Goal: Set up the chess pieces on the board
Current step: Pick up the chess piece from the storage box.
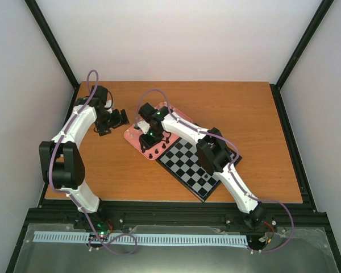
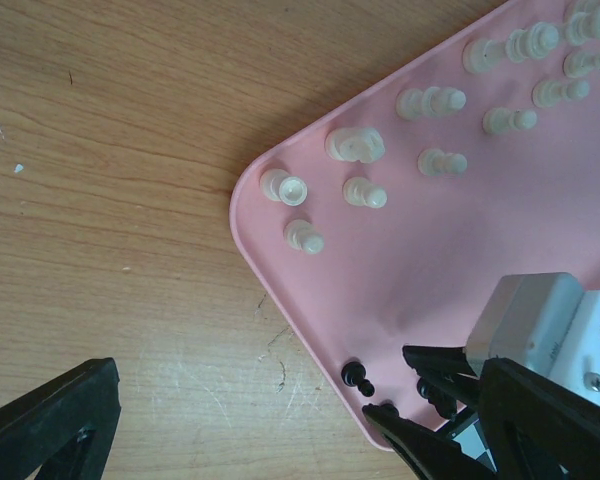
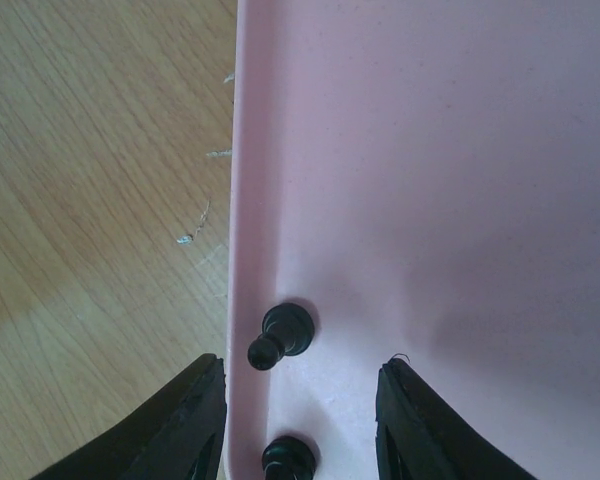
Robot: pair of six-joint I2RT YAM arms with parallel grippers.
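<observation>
The right gripper [image 1: 146, 143] sits over the pink tray [image 1: 131, 138] — the left gripper [image 1: 123, 118] just beside that tray

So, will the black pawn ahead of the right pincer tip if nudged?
Probably: the pawn looks small with a narrow base, so a nudge may topple it. Once down, its round body could roll on the smooth tray.

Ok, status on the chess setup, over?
Right fingers open, straddling a black piece at the edge of the pink tray. Left fingers open, empty, over the table beside it. Cream pieces on the tray. Second black piece close ahead.
</observation>
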